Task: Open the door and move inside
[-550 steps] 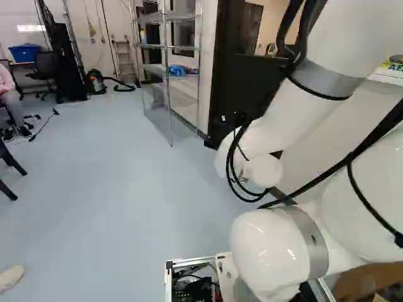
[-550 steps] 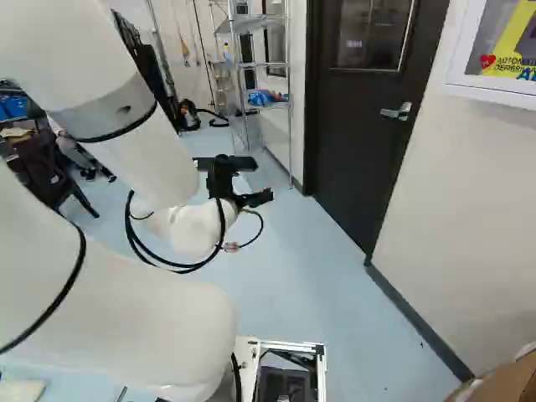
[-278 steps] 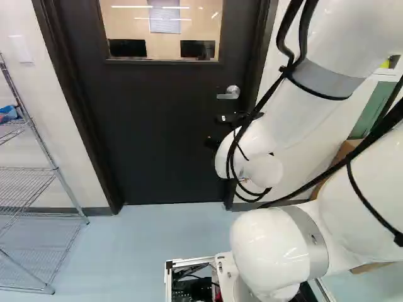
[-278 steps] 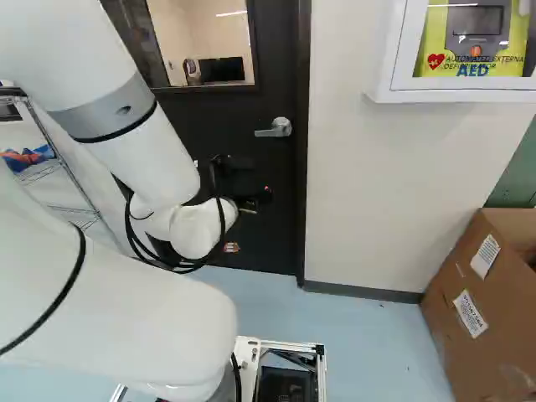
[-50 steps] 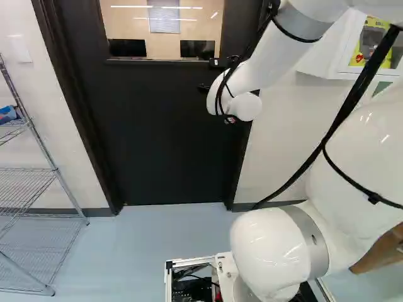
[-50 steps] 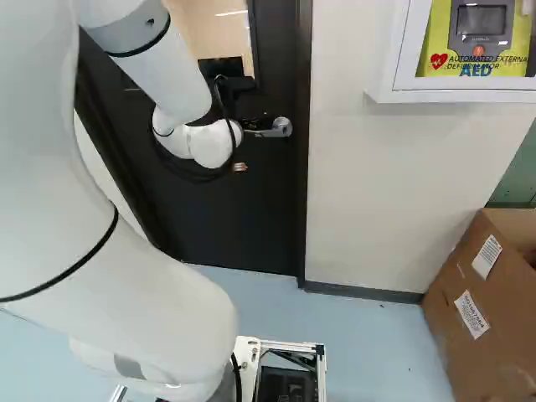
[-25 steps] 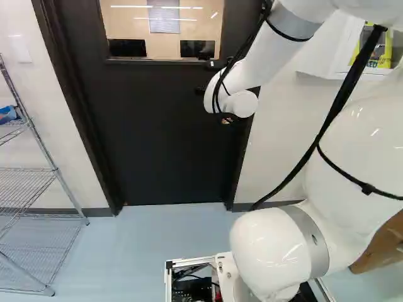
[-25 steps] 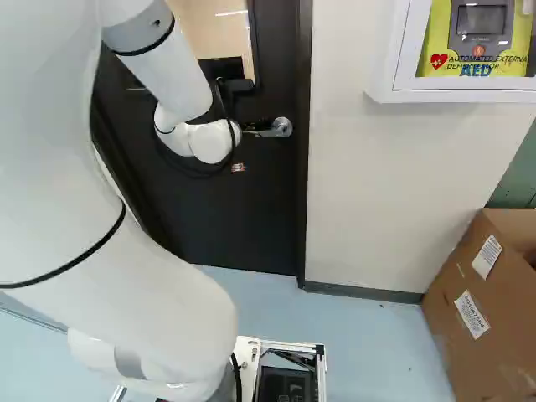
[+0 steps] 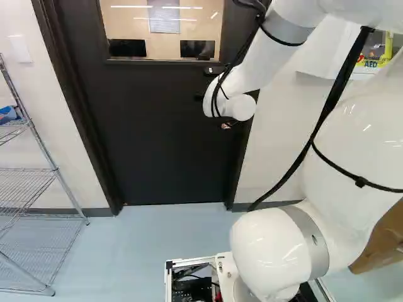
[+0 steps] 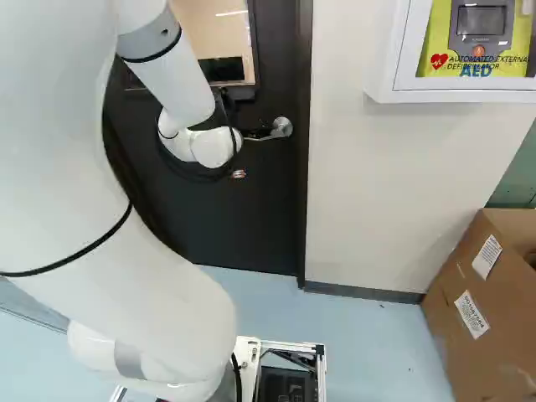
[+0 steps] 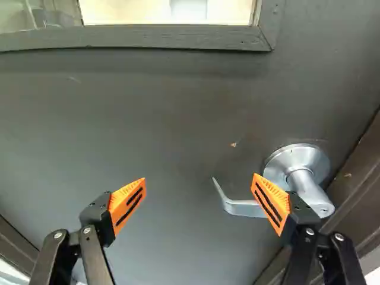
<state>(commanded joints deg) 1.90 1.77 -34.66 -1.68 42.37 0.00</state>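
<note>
In the right base view my gripper (image 10: pixel 261 131) is mostly hidden behind the white wrist, beside the silver door handle (image 10: pixel 282 127). The dark door (image 9: pixel 170 138) stands closed in its frame. Seen from the wrist, the gripper (image 11: pixel 199 178) is open, its two orange-padded fingers wide apart. One finger (image 11: pixel 271 203) overlaps the handle's lever (image 11: pixel 242 208), whose bent tip reaches into the space between the fingers; whether they touch is unclear. The other finger (image 11: pixel 127 205) has only door surface behind it. The lever slopes slightly down from its round mount (image 11: pixel 297 163).
A wire shelf rack (image 9: pixel 38 189) stands left of the door. On the wall to its right hangs a white defibrillator cabinet (image 10: pixel 381 79). A cardboard box (image 10: pixel 469 310) sits on the floor at the right. The door's window (image 9: pixel 160 31) looks into a room.
The gripper and wrist have moved slightly down along the door, and the lever's free end has tipped down a little with them. The base has stayed in place since about a second ago.
</note>
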